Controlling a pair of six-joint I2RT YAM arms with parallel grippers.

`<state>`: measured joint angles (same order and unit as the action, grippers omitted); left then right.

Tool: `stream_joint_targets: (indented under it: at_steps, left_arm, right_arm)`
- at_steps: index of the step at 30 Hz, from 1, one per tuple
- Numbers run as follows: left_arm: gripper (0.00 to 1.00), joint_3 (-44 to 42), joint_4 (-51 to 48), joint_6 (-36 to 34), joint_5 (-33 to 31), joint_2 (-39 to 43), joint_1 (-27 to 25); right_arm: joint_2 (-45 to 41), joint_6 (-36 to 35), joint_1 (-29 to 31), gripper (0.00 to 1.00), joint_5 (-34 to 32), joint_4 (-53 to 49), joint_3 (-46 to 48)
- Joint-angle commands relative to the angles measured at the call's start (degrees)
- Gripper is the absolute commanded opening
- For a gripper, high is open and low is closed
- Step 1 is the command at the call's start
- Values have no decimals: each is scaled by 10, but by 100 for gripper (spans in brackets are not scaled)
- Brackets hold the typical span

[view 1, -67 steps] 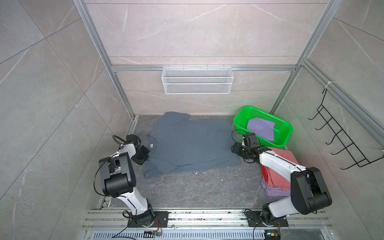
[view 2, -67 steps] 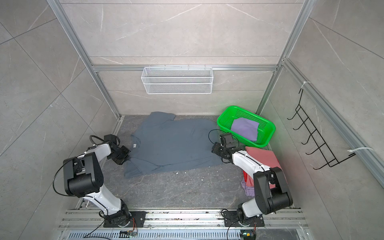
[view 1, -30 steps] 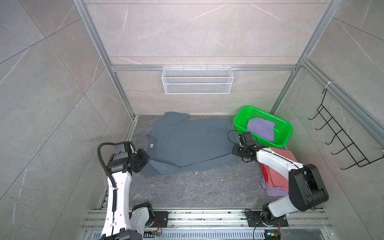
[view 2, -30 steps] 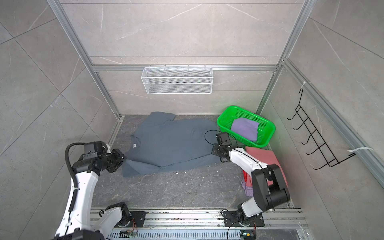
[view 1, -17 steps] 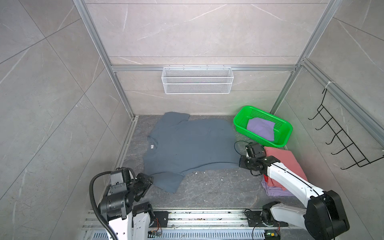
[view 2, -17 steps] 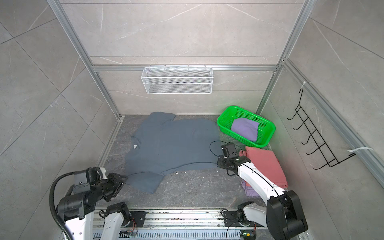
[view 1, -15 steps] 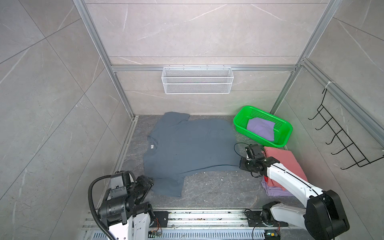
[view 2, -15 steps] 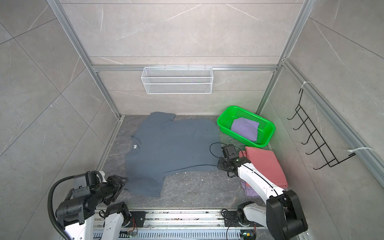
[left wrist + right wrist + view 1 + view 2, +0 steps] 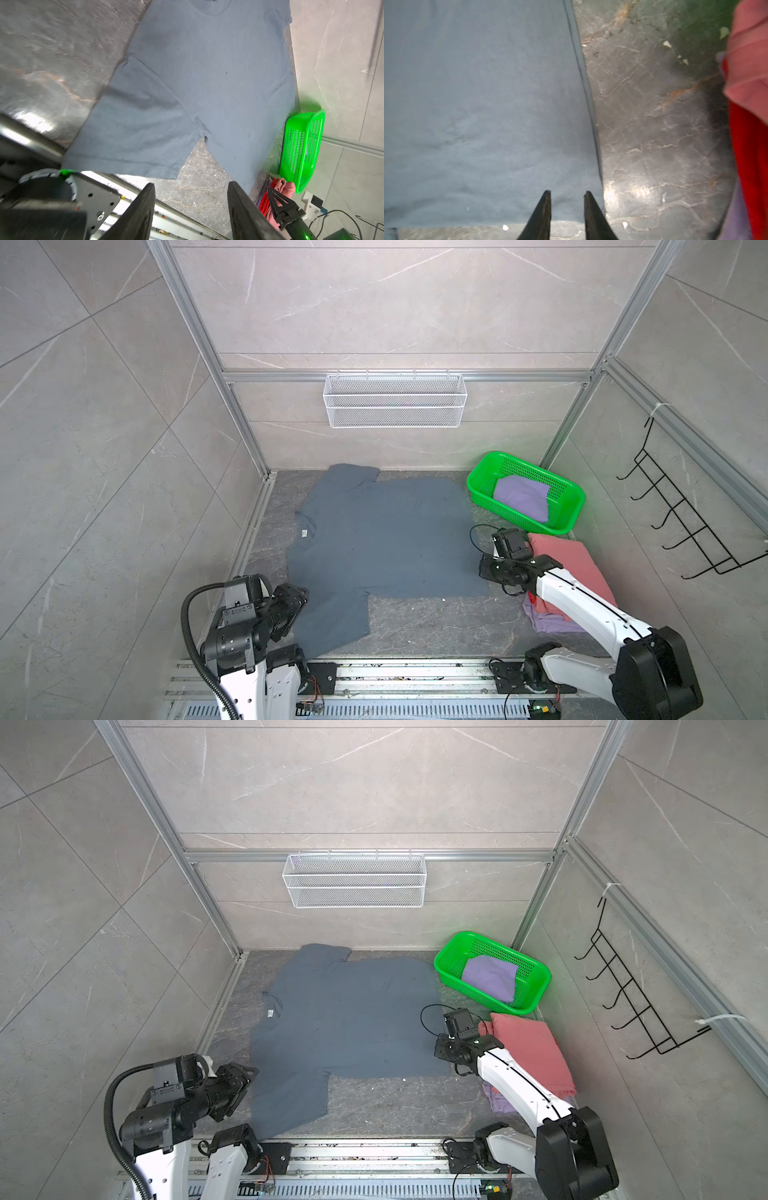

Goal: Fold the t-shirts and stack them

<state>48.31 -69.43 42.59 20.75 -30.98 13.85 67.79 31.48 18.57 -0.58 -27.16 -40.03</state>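
Left gripper (image 9: 191, 182) is hanging above the near left corner of the tabletop (image 9: 436, 626), with its jaws spread wide and nothing between them, just beside the near sleeve of the slate blue-grey t-shirt (image 9: 386, 539). Right gripper (image 9: 568, 191) is pointing down at the near right hem corner of that shirt, with its jaws parted by a narrow gap and gripping nothing; whether the tips are touching the cloth cannot be told. The slate blue-grey t-shirt is lying spread flat across the middle of the tabletop, its white neck label (image 9: 304, 533) facing the left edge and its hem facing the right edge. The salmon-pink t-shirt (image 9: 569, 564) is lying folded along the right edge, resting on a red garment that lies on a lavender t-shirt (image 9: 548, 624). A second lavender t-shirt (image 9: 521, 497) is lying inside the green basket (image 9: 536, 466) at the far right corner.
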Motion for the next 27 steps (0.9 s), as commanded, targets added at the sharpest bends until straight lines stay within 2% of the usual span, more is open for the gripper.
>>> stream_joint_targets:
  at_steps: [1, 5, 9, 11, 14, 19, 22, 27]
  left_arm:
    - [59, -37, 134, -4, 52, -38, -2]
    - [62, -55, 250, -6, 55, -110, -4]
    - [65, -27, 350, -19, 27, -217, -28]
    - [68, 12, 378, -36, -25, -291, -65]
    - [71, 85, 407, -71, -66, -412, -107]
    - [76, 192, 508, -89, -73, -605, -111]
    - [76, 294, 530, -99, -53, -729, -112]
    - [81, 517, 512, -97, -33, -924, -113]
  right_arm:
    - [10, 14, 13, 37, 17, 36, -11]
    - [58, 18, 24, 45, 0, 81, -61]
    - [114, 27, 28, 59, -25, 148, -111]
    - [144, 31, 28, 66, -46, 170, -143]
    - [185, 33, 28, 75, -78, 190, -189]
    - [278, 13, 27, 81, -116, 217, -291]
    - [350, -4, 25, 83, -108, 239, -363]
    - [489, -13, 18, 88, -83, 232, -517]
